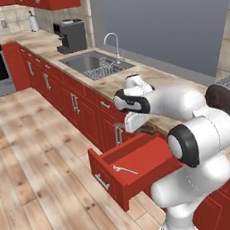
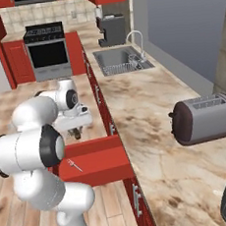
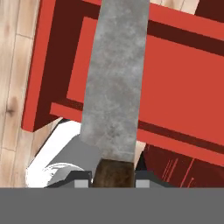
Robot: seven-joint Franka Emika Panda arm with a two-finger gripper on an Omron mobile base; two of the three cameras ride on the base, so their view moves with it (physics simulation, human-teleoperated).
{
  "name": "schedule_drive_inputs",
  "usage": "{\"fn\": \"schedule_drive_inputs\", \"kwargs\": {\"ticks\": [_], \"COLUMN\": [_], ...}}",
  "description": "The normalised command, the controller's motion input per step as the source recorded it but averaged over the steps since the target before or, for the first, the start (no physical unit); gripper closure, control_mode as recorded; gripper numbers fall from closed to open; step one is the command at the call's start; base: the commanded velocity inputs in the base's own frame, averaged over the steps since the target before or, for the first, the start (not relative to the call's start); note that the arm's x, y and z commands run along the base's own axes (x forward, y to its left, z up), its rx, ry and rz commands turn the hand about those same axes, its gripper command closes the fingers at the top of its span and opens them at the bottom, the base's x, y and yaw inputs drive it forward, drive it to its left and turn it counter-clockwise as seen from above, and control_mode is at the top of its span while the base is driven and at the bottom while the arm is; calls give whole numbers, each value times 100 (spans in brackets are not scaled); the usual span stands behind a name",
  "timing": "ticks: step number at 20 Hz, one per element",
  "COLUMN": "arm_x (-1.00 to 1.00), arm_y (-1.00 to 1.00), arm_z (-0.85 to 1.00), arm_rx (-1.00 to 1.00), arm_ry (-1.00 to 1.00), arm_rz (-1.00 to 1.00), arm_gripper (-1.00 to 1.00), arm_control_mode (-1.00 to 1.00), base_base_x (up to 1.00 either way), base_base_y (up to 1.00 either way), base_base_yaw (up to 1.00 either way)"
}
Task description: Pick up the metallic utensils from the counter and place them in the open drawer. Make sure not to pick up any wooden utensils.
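Hand view is taken up by the kitchen knife with a mottled silver blade and dark brown handle (image 3: pixel 113 87), which is clamped by its handle between the two dark finger tips of the two-finger gripper (image 3: pixel 113 178), so that the blade runs straight out ahead of the hand. Beneath the blade the red box-shaped open drawer with a flat front (image 3: pixel 183 87) is seen, which suggests the knife is being carried over it for release. In the left base view the same drawer (image 1: pixel 141 157) is pulled out from the red cabinet row, and a small all-grey metal fork (image 1: pixel 124 169) is already lying on its floor, near the front panel. In the right base view the gripper (image 2: pixel 76 133) is poised just above the drawer's rear edge (image 2: pixel 89 149), although the knife itself is too small and dark there to be made out with certainty. How high the blade is held above the drawer floor cannot be judged. The remaining step is judged to be lowering and letting go.
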Motion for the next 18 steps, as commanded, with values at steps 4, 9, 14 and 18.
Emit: {"fn": "schedule_drive_inputs", "kwargs": {"ticks": [4, 9, 14, 18], "arm_x": [55, 16, -5, -7], "arm_y": [3, -4, -11, 0], "arm_z": [-91, -96, -78, -37], "arm_rx": [6, 5, 4, 0], "arm_ry": [-18, -22, -18, -6], "arm_rz": [11, 1, -2, -24], "arm_gripper": [100, 100, 100, 100], "arm_control_mode": [-100, -100, -100, -100], "base_base_x": [0, 0, 0, 0], "base_base_y": [0, 0, 0, 0], "base_base_yaw": [0, 0, 0, 0]}}
